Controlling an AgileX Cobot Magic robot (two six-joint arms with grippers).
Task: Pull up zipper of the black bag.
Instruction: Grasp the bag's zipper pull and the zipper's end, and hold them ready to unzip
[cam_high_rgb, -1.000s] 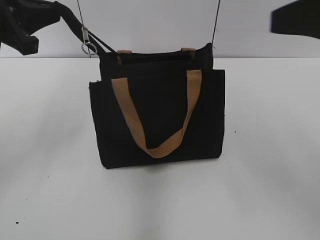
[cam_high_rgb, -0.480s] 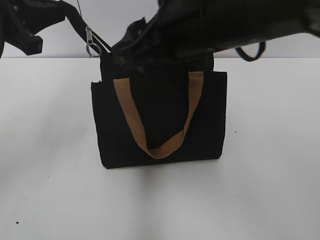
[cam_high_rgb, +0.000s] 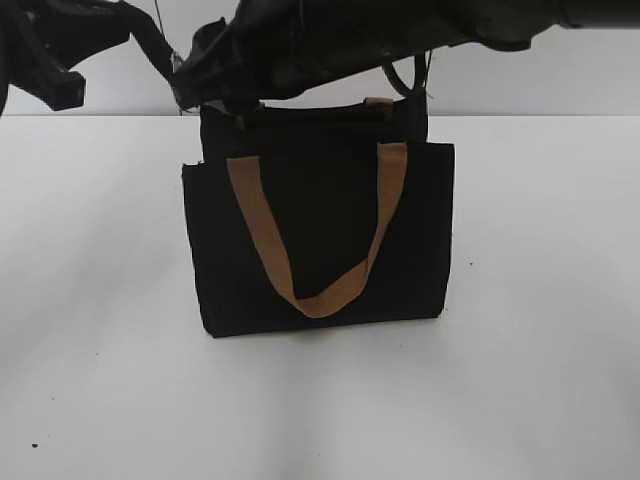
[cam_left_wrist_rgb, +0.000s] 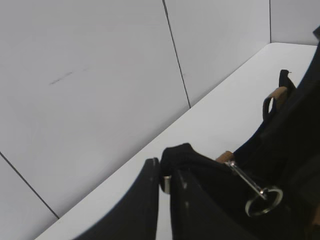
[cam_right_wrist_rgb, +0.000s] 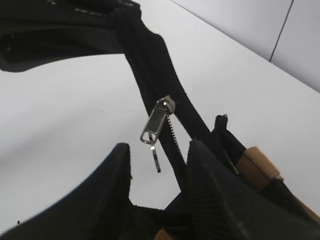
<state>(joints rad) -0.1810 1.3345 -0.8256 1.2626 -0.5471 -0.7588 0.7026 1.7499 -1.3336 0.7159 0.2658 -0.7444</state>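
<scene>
The black bag (cam_high_rgb: 320, 230) stands upright mid-table, tan handles on its front. My left gripper (cam_high_rgb: 160, 50) is above its top left corner, shut on the black end of the zip line (cam_left_wrist_rgb: 167, 167), which it holds pulled up and to the left. The silver zipper pull with its ring (cam_left_wrist_rgb: 256, 194) hangs from this strip. My right gripper (cam_high_rgb: 197, 82) reaches across the bag's top from the right and hides the pull in the exterior view. In the right wrist view its jaws (cam_right_wrist_rgb: 159, 147) are open, with the zipper pull (cam_right_wrist_rgb: 156, 125) hanging between the fingertips, not gripped.
The white table (cam_high_rgb: 100, 350) lies all round the bag. A white panelled wall (cam_left_wrist_rgb: 100, 75) stands close behind it. A tan handle (cam_right_wrist_rgb: 257, 162) lies just by my right gripper's right finger.
My right arm has swept in from the right across the bag's top to the raised zip strip, now hiding the pull in the exterior view. The left gripper and the bag have stayed put.
</scene>
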